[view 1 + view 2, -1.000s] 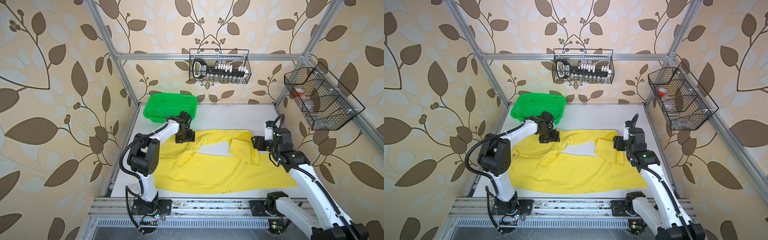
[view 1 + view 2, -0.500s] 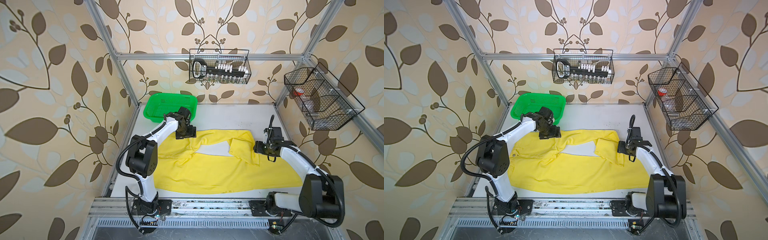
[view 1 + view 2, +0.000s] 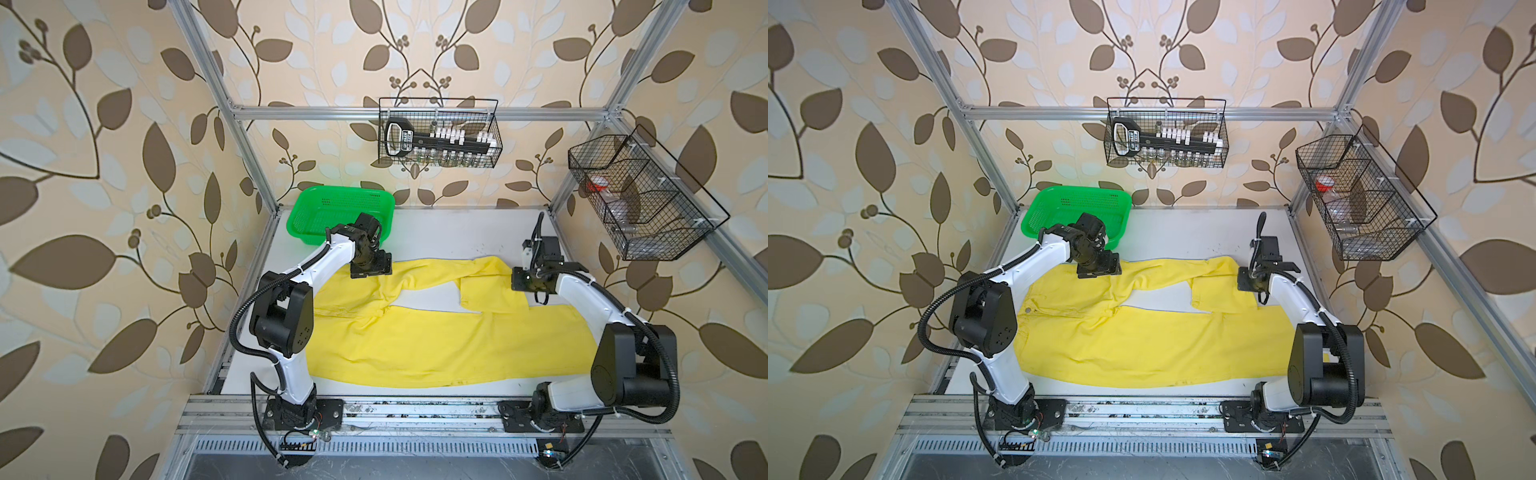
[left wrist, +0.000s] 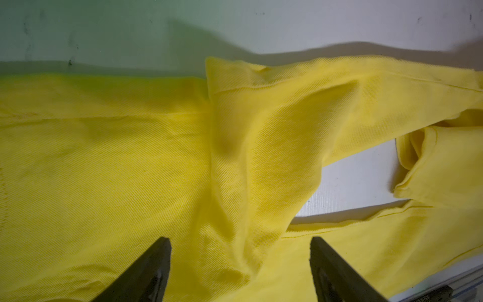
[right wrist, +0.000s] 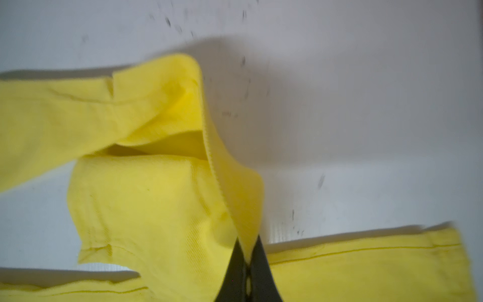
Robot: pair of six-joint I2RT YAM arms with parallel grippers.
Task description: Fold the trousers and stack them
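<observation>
The yellow trousers [image 3: 436,345] [image 3: 1142,345] lie spread across the white table, waist at the left. The near leg lies flat, and the end of the far leg is folded back on itself at the right. My left gripper [image 3: 371,268] [image 3: 1099,266] hangs over the far edge of the seat, by the crotch. In the left wrist view it [image 4: 239,239] stands open, its fingers either side of a ridge of cloth [image 4: 235,170]. My right gripper [image 3: 524,279] [image 5: 247,243] is shut on a raised edge of the folded leg end [image 5: 230,183].
A green perforated basket [image 3: 296,216] [image 3: 1030,220] stands at the far left corner, just behind my left wrist. Two black wire baskets [image 3: 438,137] [image 3: 636,199] hang on the frame above the table. Bare table [image 3: 457,232] shows beyond the trousers.
My right gripper has closed on the edge of the folded leg end, and its arm has dropped into a lower pose. My left gripper has shifted slightly towards the far side and stays open.
</observation>
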